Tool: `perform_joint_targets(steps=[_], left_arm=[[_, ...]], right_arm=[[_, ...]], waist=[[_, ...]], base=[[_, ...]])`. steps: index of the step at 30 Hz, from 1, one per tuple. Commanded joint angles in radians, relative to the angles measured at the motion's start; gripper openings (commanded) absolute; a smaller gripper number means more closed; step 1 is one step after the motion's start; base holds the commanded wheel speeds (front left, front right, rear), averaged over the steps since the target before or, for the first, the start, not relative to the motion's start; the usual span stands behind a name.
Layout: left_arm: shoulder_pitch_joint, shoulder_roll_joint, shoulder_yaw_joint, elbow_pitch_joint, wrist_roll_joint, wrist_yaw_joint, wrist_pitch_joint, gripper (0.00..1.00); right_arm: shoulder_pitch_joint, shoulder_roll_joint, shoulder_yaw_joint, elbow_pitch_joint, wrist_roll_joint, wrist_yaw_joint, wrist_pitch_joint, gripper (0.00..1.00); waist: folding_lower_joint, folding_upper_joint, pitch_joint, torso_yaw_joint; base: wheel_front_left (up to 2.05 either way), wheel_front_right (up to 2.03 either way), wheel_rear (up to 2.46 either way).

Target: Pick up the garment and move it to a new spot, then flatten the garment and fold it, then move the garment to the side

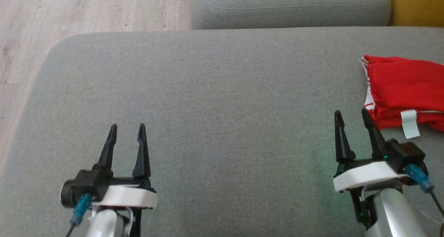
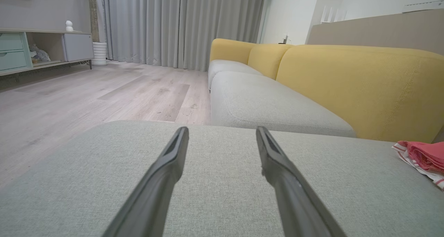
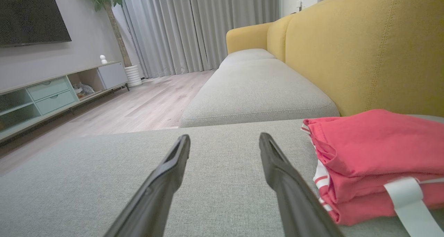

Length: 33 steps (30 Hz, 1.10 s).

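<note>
A red garment (image 1: 404,89) with white striped trim and a white tag lies folded in a stack at the right edge of the grey cushion (image 1: 215,101). It also shows at the right in the right wrist view, garment (image 3: 374,160), and small at the far right in the left wrist view, garment (image 2: 423,157). My right gripper (image 1: 352,113) hovers open just left of and in front of the garment, touching nothing. My left gripper (image 1: 127,128) stands open over the cushion's near left part, far from the garment, with nothing between its fingers.
A second grey seat cushion (image 1: 291,6) lies beyond the first, with a yellow sofa back (image 3: 367,46) along the right. Wooden floor (image 1: 86,11) runs past the cushion's left and far edges. A low TV cabinet (image 3: 59,91), curtains and a potted plant stand across the room.
</note>
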Motion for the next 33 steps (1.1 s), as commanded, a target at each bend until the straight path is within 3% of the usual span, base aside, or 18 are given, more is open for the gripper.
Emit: perform_joint_targets(steps=[1,25,26,33], left_arm=[[-0.023,0.003,0.034,-0.036,-0.006,0.009,-0.005,1.00],[-0.018,0.003,0.058,-0.031,-0.072,0.016,-0.005,1.00],[0.002,0.000,0.025,0.004,-0.073,0.012,0.000,0.00],[0.004,0.000,0.035,0.037,-0.127,0.008,0.019,0.00]], right_arm=[[-0.030,-0.003,0.030,-0.036,-0.003,-0.001,-0.011,1.00],[-0.026,-0.003,0.058,-0.055,0.055,-0.001,-0.011,1.00],[0.000,0.000,0.031,-0.014,0.056,0.000,0.000,0.00],[0.012,0.000,0.028,0.011,0.116,0.000,0.013,0.00]], waist=[[0.0000,0.0000,0.000,-0.001],[0.0000,0.0000,0.018,-0.015],[0.0001,0.0000,0.017,-0.015],[0.0002,0.0000,0.015,-0.017]], base=[[0.00,0.00,0.00],[0.00,0.00,0.00],[0.00,0.00,0.00],[0.00,0.00,0.00]])
